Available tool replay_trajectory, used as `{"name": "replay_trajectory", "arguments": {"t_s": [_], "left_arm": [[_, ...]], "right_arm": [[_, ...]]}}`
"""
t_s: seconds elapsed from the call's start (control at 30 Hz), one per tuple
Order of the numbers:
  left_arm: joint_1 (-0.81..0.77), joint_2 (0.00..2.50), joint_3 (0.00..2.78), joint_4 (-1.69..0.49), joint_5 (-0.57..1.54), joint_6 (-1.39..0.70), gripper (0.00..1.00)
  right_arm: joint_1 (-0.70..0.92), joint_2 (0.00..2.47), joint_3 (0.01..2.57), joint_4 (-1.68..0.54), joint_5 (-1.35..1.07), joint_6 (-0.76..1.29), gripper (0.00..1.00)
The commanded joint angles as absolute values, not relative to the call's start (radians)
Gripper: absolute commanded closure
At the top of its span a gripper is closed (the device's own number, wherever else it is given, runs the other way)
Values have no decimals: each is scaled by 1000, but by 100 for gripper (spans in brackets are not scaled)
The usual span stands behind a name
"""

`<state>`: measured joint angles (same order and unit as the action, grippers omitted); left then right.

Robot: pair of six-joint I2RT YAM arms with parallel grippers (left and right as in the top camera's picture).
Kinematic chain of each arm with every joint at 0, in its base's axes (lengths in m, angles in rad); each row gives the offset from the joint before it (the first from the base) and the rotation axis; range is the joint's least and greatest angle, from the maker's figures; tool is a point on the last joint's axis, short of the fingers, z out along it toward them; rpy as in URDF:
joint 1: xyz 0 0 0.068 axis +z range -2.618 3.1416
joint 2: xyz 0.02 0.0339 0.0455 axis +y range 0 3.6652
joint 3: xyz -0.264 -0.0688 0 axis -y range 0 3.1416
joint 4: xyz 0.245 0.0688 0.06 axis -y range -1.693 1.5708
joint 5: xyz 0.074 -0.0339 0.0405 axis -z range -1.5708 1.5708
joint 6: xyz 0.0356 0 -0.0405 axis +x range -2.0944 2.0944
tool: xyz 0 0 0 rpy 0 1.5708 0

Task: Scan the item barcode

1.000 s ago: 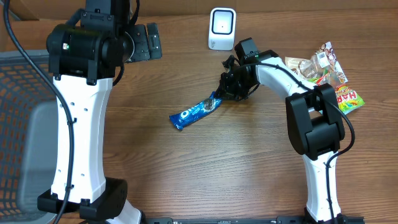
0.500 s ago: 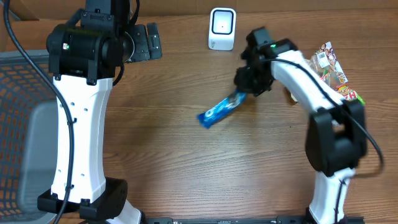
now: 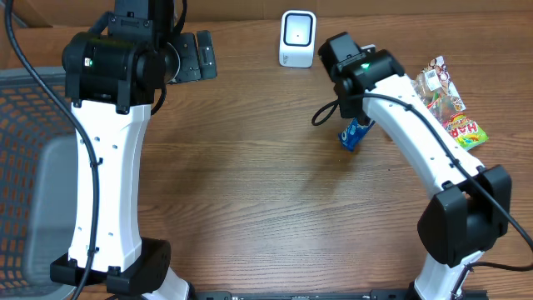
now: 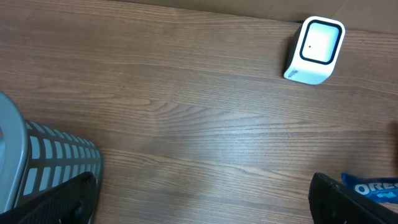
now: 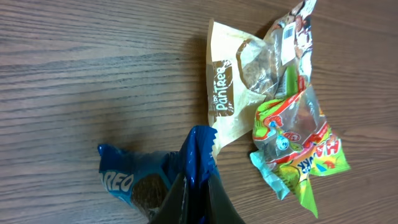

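A robotics lab bench dressed as a shop checkout: wood-grain table (image 3: 250,217), white barcode scanner (image 3: 297,37), grey mesh basket (image 3: 33,112) (left edge), heaped snack packets (image 3: 445,104).

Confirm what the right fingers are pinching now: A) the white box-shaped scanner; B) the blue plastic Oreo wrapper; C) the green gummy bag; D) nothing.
B: in the right wrist view the right fingers clamp the crimped end of the blue plastic Oreo wrapper.

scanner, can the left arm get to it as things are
Probably yes: the left gripper is open, and only bare table lies between it and the scanner. The right gripper holds the oreo pack on the scanner's far side, out of that path.
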<state>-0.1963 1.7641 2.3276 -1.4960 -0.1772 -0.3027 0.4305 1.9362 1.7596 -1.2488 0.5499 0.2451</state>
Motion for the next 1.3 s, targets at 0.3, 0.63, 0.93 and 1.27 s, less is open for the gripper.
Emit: {"name": "replay_trajectory", "arguments": {"t_s": [0.3, 0.63, 0.93, 1.27], "left_arm": [[-197, 1765, 2326, -1492, -191, -284, 0], [-197, 1765, 2326, -1492, -191, -284, 0], [-197, 1765, 2326, -1492, -191, -284, 0], [-197, 1765, 2326, -1492, -191, -284, 0]], "right_arm": [[616, 1943, 1773, -1227, 485, 305, 78], [739, 1953, 1773, -1189, 398, 327, 84], [779, 1959, 1773, -1248, 194, 372, 80], [912, 1959, 1773, -1170, 190, 371, 96]]}}
